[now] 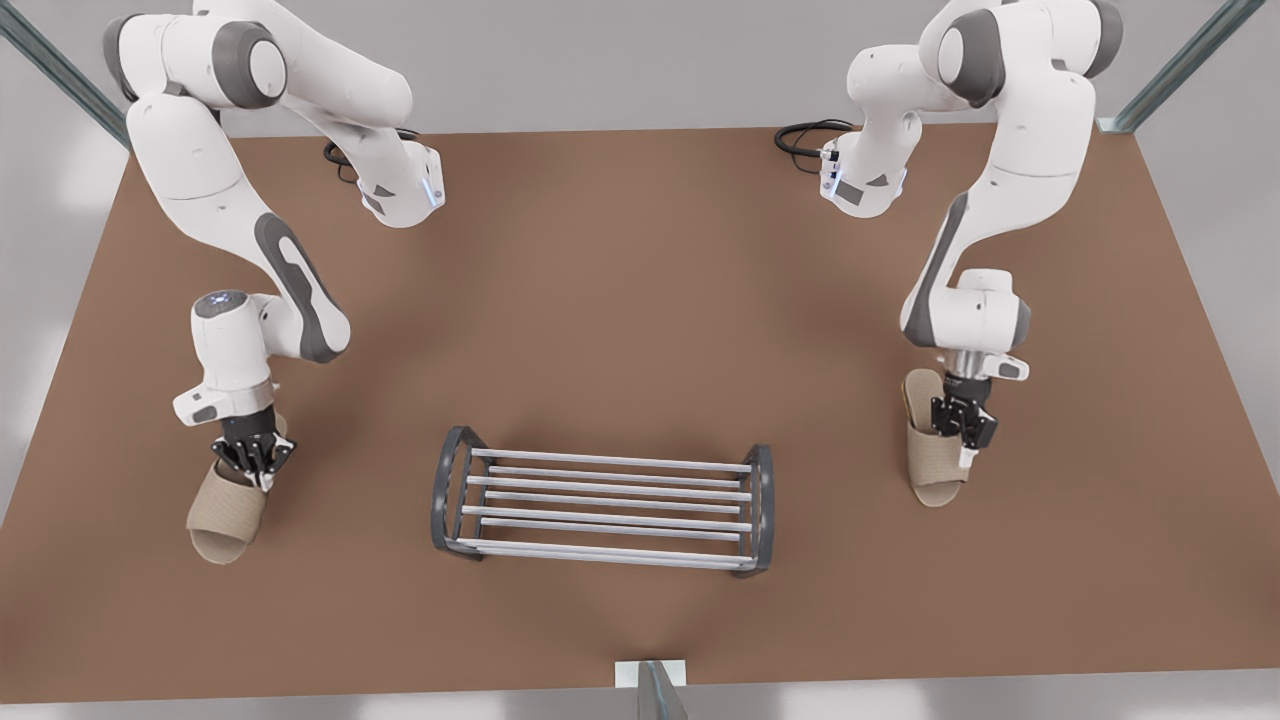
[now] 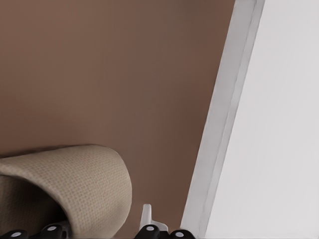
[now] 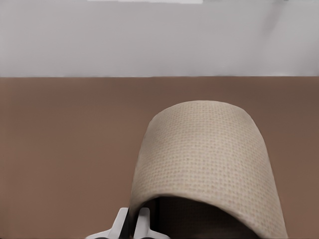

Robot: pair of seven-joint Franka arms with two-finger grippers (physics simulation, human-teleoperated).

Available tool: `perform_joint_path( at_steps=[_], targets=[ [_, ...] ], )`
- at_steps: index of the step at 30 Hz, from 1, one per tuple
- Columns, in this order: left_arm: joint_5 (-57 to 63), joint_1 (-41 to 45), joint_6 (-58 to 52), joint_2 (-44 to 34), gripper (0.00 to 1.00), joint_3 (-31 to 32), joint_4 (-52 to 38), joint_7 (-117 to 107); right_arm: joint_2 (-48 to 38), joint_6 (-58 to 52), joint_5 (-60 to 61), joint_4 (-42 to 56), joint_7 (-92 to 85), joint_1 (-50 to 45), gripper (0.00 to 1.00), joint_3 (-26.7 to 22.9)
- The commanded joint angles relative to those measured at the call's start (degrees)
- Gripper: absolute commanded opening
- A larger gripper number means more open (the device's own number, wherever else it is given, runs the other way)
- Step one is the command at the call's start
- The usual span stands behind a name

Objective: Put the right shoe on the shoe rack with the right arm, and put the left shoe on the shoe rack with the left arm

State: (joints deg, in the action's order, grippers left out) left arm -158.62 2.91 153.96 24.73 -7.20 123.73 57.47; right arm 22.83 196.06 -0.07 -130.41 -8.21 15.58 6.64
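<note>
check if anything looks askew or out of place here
The left shoe at the left gripper lies askew, toe angled away from the shoe rack; the right shoe at the right gripper lies straight. Nothing damaged.

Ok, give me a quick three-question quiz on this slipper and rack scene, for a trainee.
1. True or false: a slipper already lies on the shoe rack.
2. Which hand is at the tilted slipper on the front view's left? A) left hand B) right hand
3. Fill in: the other slipper lies on the ____.
Key: 1 false; 2 A; 3 table.
</note>
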Motion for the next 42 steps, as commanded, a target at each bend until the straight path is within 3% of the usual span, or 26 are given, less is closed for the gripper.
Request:
perform_joint_path(
  at_steps=[1,2,3,6,9,11,13,17,24,28,29,33,34,35,38,42],
  targets=[
    [-0.1,-0.3,-0.2,-0.1,0.55,0.3,-0.5,0.4,-5.6,-10.2,-0.4,0.4,0.3,-0.1,0.21,2.4],
    [-0.2,-0.4,-0.2,-0.1,0.30,0.6,-0.7,-0.1,-8.3,-16.2,0.1,1.5,1.0,-0.1,0.21,4.0],
    [-0.4,-0.6,-0.2,-0.6,0.21,0.7,-0.9,-3.9,-11.1,-24.7,0.4,4.0,3.8,-0.1,0.21,7.1],
    [-0.1,-0.7,0.2,-3.0,0.21,1.3,-1.0,-7.4,-18.1,-42.7,0.5,10.1,15.3,-2.5,0.21,15.2],
    [0.1,-0.4,6.7,-9.2,0.21,2.2,-1.0,-10.3,-16.9,-61.0,4.3,24.2,40.0,-15.2,0.21,16.7],
    [0.1,0.5,18.5,-15.8,0.21,6.2,-2.7,-12.7,-13.2,-62.6,4.2,30.5,52.6,-21.6,0.21,16.7],
    [0.1,1.8,23.0,-18.5,0.21,8.3,-5.1,-12.7,-8.9,-62.8,3.5,35.1,61.3,-26.7,0.21,16.5],
    [0.7,1.8,30.3,-16.3,0.21,13.8,-15.5,-13.0,3.9,-62.5,1.1,47.9,66.0,-31.6,0.21,16.0],
    [0.2,2.4,46.7,-13.7,0.21,25.0,-29.0,-13.5,12.7,-62.0,0.9,55.7,65.6,-31.5,0.21,14.2],
    [0.3,8.9,46.6,-9.3,0.21,25.4,-32.3,-14.3,14.1,-61.5,0.9,55.5,65.4,-31.3,0.21,12.7],
    [0.4,13.6,46.6,-8.7,0.21,23.1,-32.8,-14.3,14.7,-61.1,0.9,55.5,65.3,-31.3,0.21,12.5],
    [1.2,17.1,46.6,-7.4,0.21,23.1,-34.6,-16.9,15.6,-59.7,0.9,54.8,65.3,-31.1,0.21,12.2],
    [1.2,17.2,46.7,-8.3,0.21,23.1,-34.5,-17.0,15.8,-59.3,1.0,54.7,65.0,-30.9,0.65,12.2],
    [1.2,17.3,46.7,-8.3,0.21,23.1,-34.5,-17.0,15.7,-58.2,1.0,53.9,65.0,-30.8,1.00,12.1],
    [1.3,19.3,46.6,-7.3,0.21,23.0,-34.7,-17.8,15.7,-56.7,1.0,52.7,64.9,-30.6,1.00,12.1],
    [6.7,24.7,46.6,1.5,0.21,22.5,-44.5,-17.8,15.4,-56.9,1.2,52.2,63.2,-29.6,1.00,12.2]
  ],
)
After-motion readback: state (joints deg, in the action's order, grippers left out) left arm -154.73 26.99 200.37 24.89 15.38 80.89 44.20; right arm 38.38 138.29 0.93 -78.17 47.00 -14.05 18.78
